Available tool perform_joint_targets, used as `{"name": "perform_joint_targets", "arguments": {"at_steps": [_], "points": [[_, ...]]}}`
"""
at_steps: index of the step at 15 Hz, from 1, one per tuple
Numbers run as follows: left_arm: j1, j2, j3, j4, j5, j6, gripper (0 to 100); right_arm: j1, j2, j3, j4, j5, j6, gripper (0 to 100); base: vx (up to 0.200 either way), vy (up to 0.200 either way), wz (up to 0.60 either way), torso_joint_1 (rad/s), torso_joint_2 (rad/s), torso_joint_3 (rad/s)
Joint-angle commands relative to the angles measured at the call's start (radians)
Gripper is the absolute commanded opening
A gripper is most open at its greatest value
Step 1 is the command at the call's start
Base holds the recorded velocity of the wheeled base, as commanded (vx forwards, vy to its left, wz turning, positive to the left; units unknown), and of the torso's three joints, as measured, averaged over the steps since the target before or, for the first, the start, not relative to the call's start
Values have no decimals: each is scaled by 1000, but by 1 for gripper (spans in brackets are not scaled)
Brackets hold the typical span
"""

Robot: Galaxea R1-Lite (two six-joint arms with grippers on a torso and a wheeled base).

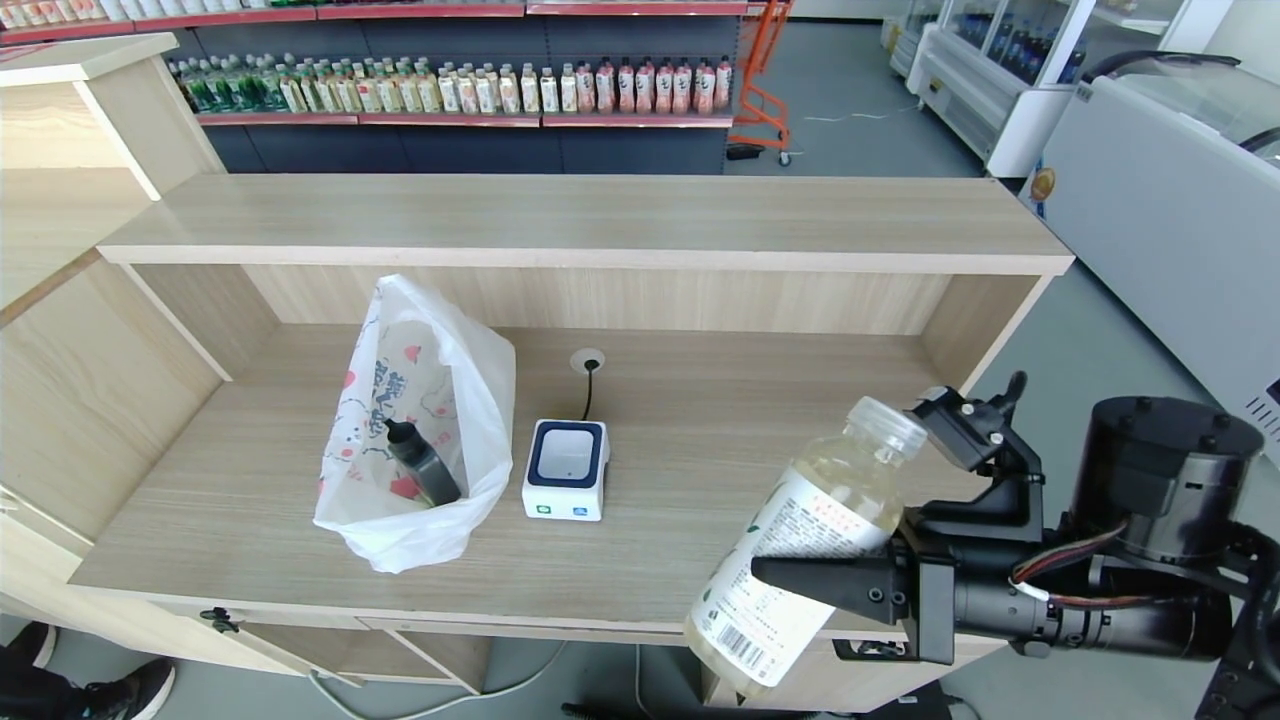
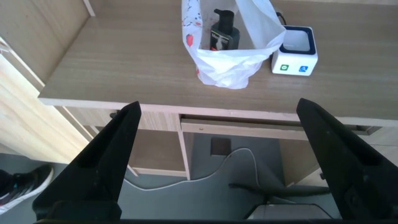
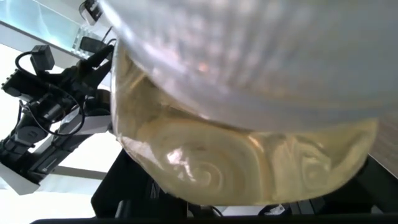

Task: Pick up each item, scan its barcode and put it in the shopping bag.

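Observation:
My right gripper [image 1: 850, 545] is shut on a clear bottle [image 1: 800, 555] with a white label and pale yellow drink, held tilted over the counter's front right edge, cap up and to the right. The bottle's cap and shoulder sit close up in the right wrist view. A white barcode scanner [image 1: 566, 468] sits mid-counter. To its left stands a white plastic shopping bag [image 1: 415, 440] with a dark bottle [image 1: 422, 463] inside. My left gripper [image 2: 217, 162] hangs open above and in front of the counter edge, with the bag [image 2: 230, 56] and scanner [image 2: 296, 51] beyond it.
The wooden counter [image 1: 700, 440] has a raised back shelf [image 1: 580, 215] and side walls. A cable runs from the scanner to a grommet [image 1: 587, 360]. Store shelves of bottles [image 1: 450, 88] and freezers [image 1: 1150, 180] stand behind. A person's shoes [image 1: 100, 690] are at the lower left.

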Motion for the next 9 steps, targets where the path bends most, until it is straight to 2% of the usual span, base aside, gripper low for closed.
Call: {"name": "perform_joint_targets", "arguments": {"at_steps": [1,9], "points": [[0,0,0,0,1,0,100,0,-10,6,1,0,-1,0,0,0,0,0,0,0],[0,0,0,0,1,0,100,0,-20,9,9,0,-24,0,0,0,0,0,0,0]]}}
